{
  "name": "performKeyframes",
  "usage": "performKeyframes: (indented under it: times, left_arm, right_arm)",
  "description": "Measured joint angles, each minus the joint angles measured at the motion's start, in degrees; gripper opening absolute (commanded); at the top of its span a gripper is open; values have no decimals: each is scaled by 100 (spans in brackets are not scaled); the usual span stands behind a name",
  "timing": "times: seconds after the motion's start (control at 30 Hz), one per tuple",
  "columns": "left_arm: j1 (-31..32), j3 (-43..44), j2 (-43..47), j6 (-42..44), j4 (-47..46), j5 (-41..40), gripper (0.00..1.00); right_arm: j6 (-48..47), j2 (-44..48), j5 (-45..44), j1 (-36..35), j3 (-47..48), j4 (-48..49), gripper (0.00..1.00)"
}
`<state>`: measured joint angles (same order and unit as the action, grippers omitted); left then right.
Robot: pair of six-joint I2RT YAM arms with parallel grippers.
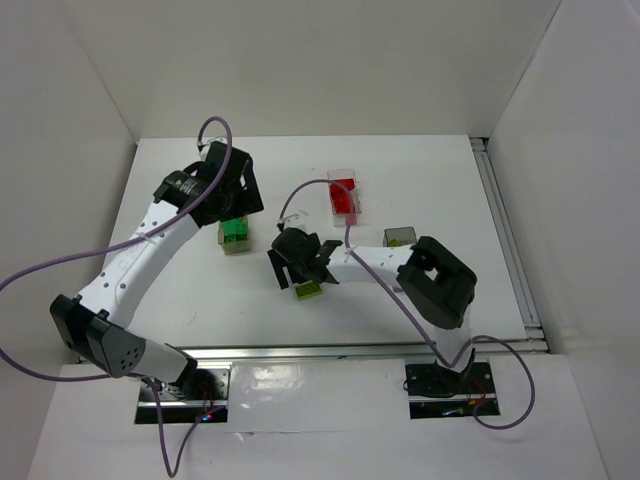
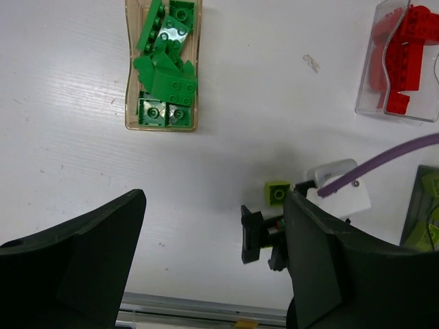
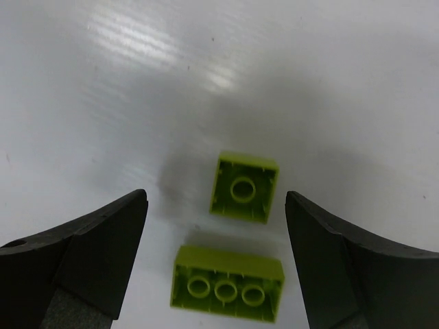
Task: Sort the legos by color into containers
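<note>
Two lime legos lie upside down on the white table between the fingers of my open right gripper (image 3: 216,223): a short one (image 3: 244,186) and a longer one (image 3: 228,284). The top view shows this gripper (image 1: 298,262) low over a lime brick (image 1: 308,291). My left gripper (image 2: 212,260) is open and empty, hovering near the tan container (image 2: 127,82), which holds several dark green legos (image 2: 164,75). Red legos (image 2: 411,41) fill the clear container (image 2: 374,62). The dark container (image 2: 420,205), right of the table's centre, holds lime pieces.
From above, the tan box (image 1: 236,247), the clear box (image 1: 358,205) and the dark box (image 1: 400,237) stand in a loose row across the table's middle. White walls close in three sides. A metal rail (image 1: 510,250) runs along the right edge.
</note>
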<state>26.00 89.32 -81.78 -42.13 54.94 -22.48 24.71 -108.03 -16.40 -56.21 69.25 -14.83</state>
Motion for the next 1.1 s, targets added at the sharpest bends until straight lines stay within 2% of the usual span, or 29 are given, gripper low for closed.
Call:
performKeyframes:
  times: [0.07,0.1,0.13,0.2,0.23,0.3,0.47,0.57,0.73,0.87,0.9,0.93,1.0,1.1]
  left_arm:
    - [-4,-66,0,4,7,0,89]
    - [-13,-87,-2,7,22,2,89]
    - [-31,-107,-2,9,35,2,89]
    - [-46,-120,-15,11,46,-22,89]
    - [-52,-120,-26,11,42,-33,89]
    - [-59,-120,-44,13,44,-48,89]
    - [-70,-120,-59,17,42,-72,89]
    - [-98,-120,-63,37,39,-85,89]
    - [-116,-120,-162,94,24,-57,89]
    - [-116,-120,-293,144,-7,2,89]
    - [-116,-120,-313,149,-9,13,89]
    - [-116,-120,-317,153,-9,22,89]
    - [-116,-120,-321,155,-9,26,89]
    - [-116,-120,-323,157,-9,50,89]
  right_arm:
    - [70,-249,-103,0,214,28,78]
    - [94,-341,-153,0,275,59,71]
    - [114,-404,-225,-2,310,66,59]
    - [146,-448,-343,-2,319,63,52]
    - [153,-452,-417,-2,330,57,44]
    - [164,-461,-533,35,398,39,39]
    - [195,-236,-852,175,323,39,39]
    - [278,579,-1060,498,-258,26,38]
    - [514,2540,-1436,1873,-1469,59,38]
    - [619,3283,-1639,2704,-2079,46,42]
    - [616,3335,-1639,2826,-2173,24,45]
    - [616,3342,-1631,2957,-2236,13,53]
    - [603,3303,-1558,3156,-2323,-17,73]
    - [551,3182,-1469,3353,-2326,-44,81]
